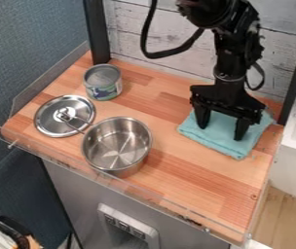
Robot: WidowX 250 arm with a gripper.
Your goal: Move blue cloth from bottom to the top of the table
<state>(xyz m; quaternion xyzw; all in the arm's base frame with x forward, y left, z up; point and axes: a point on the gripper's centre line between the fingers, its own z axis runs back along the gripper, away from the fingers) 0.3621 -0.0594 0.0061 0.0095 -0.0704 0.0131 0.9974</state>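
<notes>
The black gripper (221,131) hangs over the right side of the wooden table, its two fingers pointing down and spread apart. Below it lies the blue cloth (219,141), folded roughly square, towards the back right. Both fingertips are at the cloth's surface; whether they press on it I cannot tell. The gripper and wrist cover part of the cloth's back half.
A steel pot (117,146) stands at the centre left, with a metal lid (64,115) beside it. A can (103,82) stands at the back left. Low clear guards edge the table (196,189), and a plank wall rises behind.
</notes>
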